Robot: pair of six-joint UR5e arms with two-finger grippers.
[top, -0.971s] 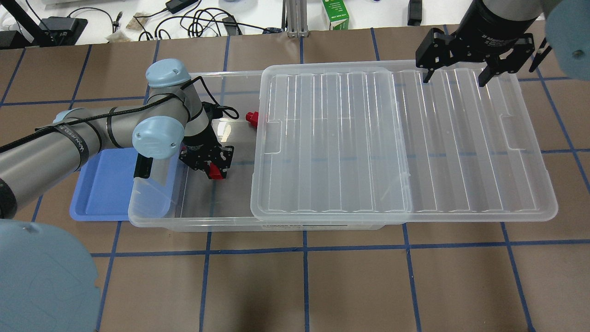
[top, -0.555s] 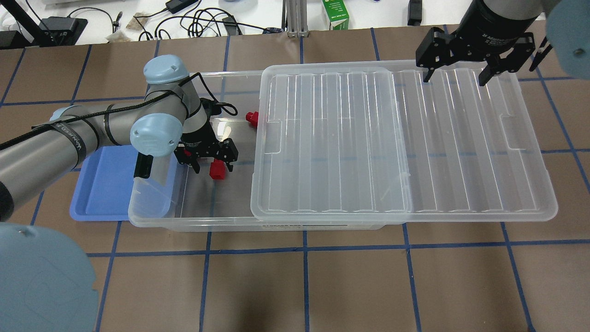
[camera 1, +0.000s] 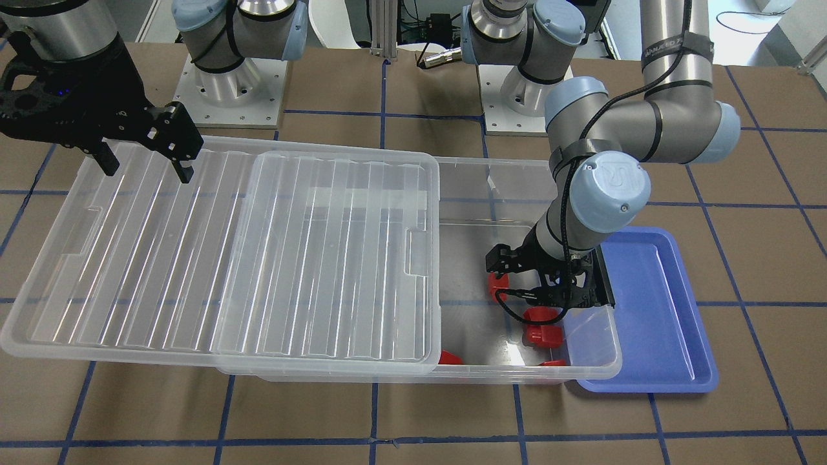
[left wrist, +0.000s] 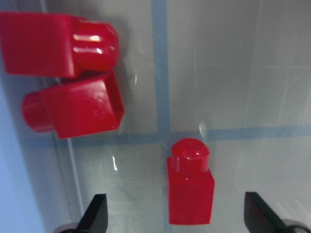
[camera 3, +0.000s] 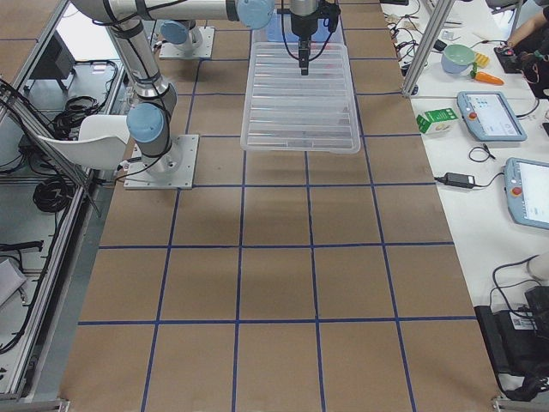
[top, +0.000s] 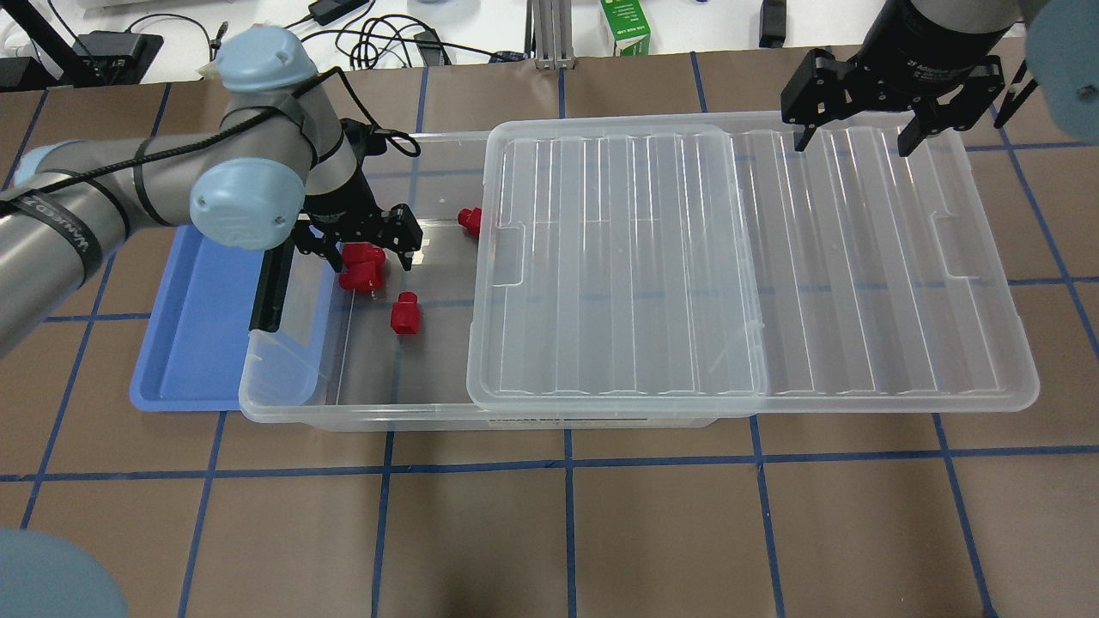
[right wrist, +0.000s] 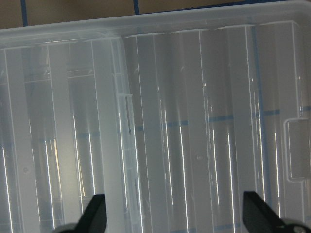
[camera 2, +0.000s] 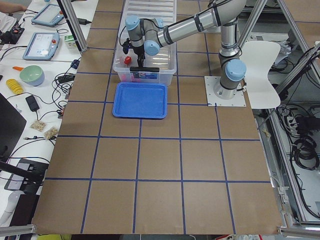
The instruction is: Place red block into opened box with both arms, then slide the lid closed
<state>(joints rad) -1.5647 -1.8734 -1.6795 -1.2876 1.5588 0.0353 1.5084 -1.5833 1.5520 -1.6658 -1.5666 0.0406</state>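
Note:
The clear box (top: 343,414) has its left end open; the ribbed lid (top: 841,275) covers the rest and overhangs to the right. On the box floor lies one red block (top: 403,314) by itself. Two more red blocks (top: 361,266) lie together just beyond it, and another red block (top: 468,220) rests by the lid's edge. My left gripper (top: 356,245) hovers open over the pair, holding nothing. In the left wrist view the lone red block (left wrist: 190,187) sits between the spread fingertips. My right gripper (top: 859,142) hangs open above the lid's far edge (right wrist: 194,121).
A blue tray (top: 193,343) lies against the box's left end, partly under its rim. A black clip (top: 268,287) stands on that short end. Cables, a green carton (top: 625,30) and other gear lie beyond the table's far edge.
My left gripper opened and let go of a red block on the box floor, then pulled back and away towards the far left. The right gripper barely moved.

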